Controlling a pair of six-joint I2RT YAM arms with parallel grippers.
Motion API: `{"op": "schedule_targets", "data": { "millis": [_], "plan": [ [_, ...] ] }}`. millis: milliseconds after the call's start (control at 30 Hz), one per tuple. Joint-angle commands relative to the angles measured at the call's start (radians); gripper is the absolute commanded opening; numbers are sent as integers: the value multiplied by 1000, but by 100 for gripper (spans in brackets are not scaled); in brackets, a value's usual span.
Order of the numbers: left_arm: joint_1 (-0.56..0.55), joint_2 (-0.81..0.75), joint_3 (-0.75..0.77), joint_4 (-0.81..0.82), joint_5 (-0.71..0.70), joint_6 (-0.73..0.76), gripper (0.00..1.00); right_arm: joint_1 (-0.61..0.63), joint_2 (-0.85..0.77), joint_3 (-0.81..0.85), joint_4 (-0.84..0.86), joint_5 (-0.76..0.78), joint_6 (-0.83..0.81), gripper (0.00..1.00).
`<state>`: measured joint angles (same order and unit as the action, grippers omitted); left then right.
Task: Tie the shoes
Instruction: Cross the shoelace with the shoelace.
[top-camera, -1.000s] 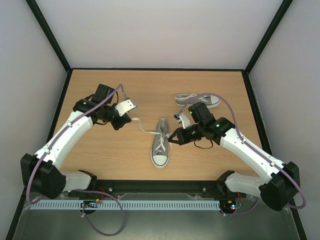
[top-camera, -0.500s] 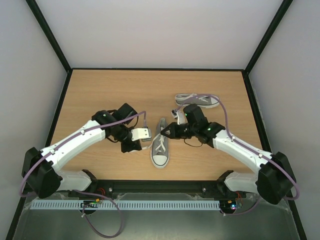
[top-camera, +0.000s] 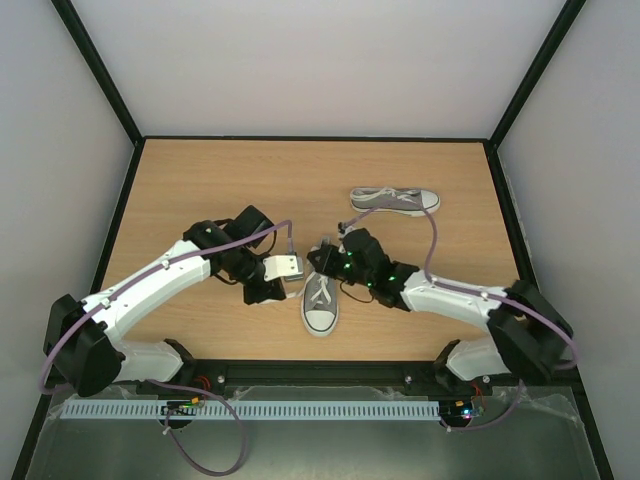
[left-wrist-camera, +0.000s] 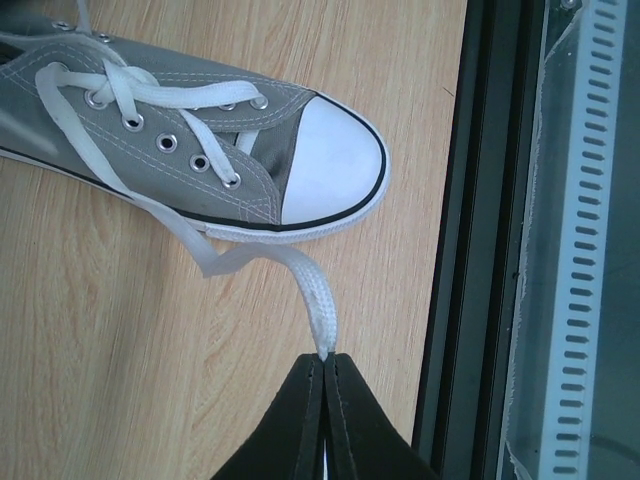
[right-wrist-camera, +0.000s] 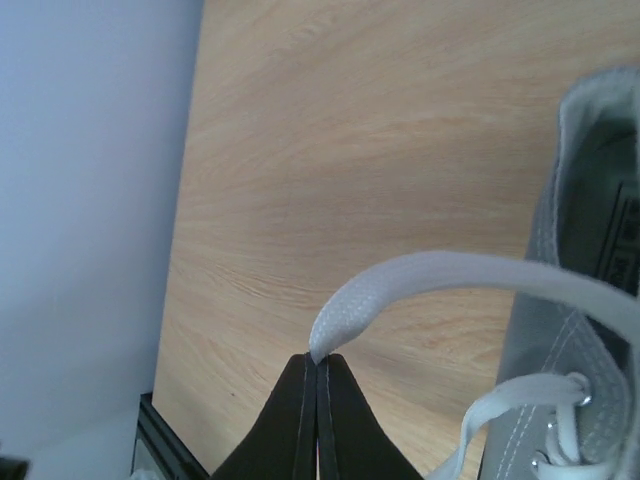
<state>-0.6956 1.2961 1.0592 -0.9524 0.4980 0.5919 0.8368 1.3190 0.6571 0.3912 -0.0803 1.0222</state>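
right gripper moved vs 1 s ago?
Yes. The right gripper, shut on a lace end, went left: from the near shoe's right side to over its heel.

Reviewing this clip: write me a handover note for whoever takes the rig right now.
Left claw: shut on one lace end of the near sneaker.
Right claw: shut on its other lace.
Far sneaker: farther back, not held.
Done: both laces gripped.
Left: no bow visible on the near sneaker; tie it, then the far one.
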Motion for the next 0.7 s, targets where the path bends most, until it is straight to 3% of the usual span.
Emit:
{"op": "schedule_targets", "data": {
  "millis": [0, 167, 333, 433, 533, 667],
  "plan": [
    [-2, -6, -15, 20, 30, -2, 2, 66, 118, 42, 83, 69, 79, 2],
    [-2, -3, -16, 30, 16, 3, 2, 113, 164, 87, 16, 49, 51, 15],
    [0, 1, -13, 55, -25, -10, 2, 111, 44, 86, -114, 107, -41, 43],
    [9, 15, 4, 82, -43, -32, 2, 93, -3, 153, -228, 46, -205, 57],
    [23, 37, 37, 107, -40, -56, 2, 38, -21, 235, -390, -64, -342, 61],
    [46, 74, 89, 142, -31, -75, 2, -64, -48, 255, -454, -271, -515, 58]
  ]
}}
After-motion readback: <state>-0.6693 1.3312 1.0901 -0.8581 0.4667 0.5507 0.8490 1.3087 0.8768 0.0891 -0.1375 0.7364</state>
